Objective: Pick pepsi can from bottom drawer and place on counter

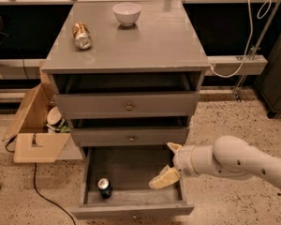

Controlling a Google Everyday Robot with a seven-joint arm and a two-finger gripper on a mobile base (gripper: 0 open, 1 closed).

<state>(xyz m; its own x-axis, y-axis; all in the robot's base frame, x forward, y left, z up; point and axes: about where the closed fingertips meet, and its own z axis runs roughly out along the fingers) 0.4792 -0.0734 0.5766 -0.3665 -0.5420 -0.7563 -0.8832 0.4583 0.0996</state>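
The pepsi can stands upright in the front left of the open bottom drawer, dark blue with a silver top. My gripper hangs over the right side of that drawer, well to the right of the can. Its two pale yellow fingers are spread apart and hold nothing. The white arm reaches in from the lower right. The grey counter tops the cabinet above.
A brownish-gold can lies on the counter's left side and a white bowl stands at its back. The two upper drawers stand slightly open. An open cardboard box sits on the floor left of the cabinet, with a black cable nearby.
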